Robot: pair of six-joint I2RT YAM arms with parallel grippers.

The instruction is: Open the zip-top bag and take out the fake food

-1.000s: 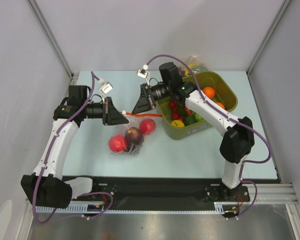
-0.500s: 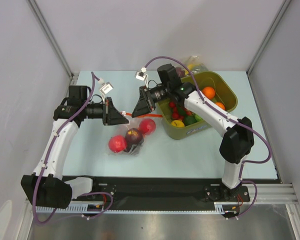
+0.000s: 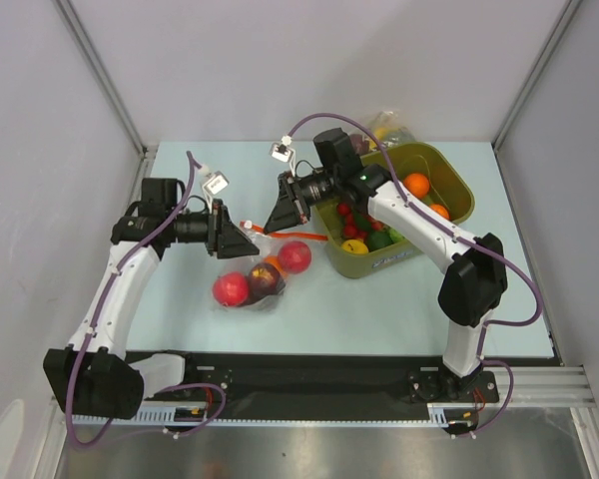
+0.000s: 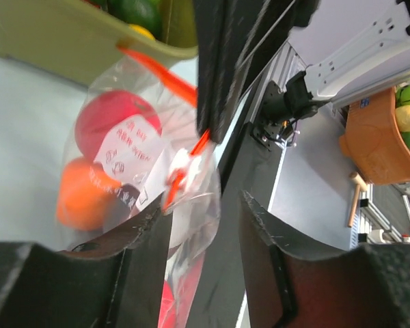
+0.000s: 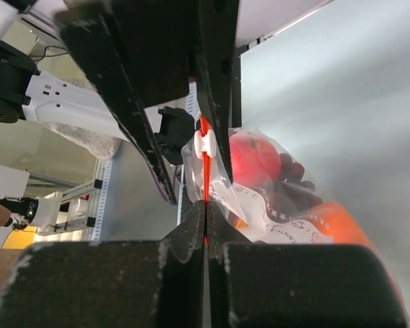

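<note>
The right pincer (image 5: pixel 206 220) is clamped flat on the red-orange strip (image 5: pixel 205 179) of the bag (image 5: pixel 260 205), its fingers meeting with only the strip between them. The white slider (image 5: pixel 203 143) sits on the strip just beyond its tips.

The left pincer (image 4: pixel 201 205) stands narrowly parted. Clear film lies in the gap and the slider is just ahead of its tips, so it grips nothing that shows.

From above, both pincers meet to the left of the bin (image 3: pixel 457 185), tips facing each other over the bag's mouth. The right one is nearer the bin and the left one farther out.

The bag lies on the desk (image 3: pixel 379 309) left of the bin, by its front left corner. Its mouth is raised toward the pincers, and the strip's far end reaches the bin's wall.

The fruits are inside the bag. An apple (image 3: pixel 295 256) is closest to the bin, with an orange one (image 3: pixel 272 264) and a maroon one (image 3: pixel 264 283) beside it. Another red one (image 3: pixel 231 289) lies farthest from the bin. Dark grapes (image 5: pixel 290 174) show through the film in the right wrist view.
</note>
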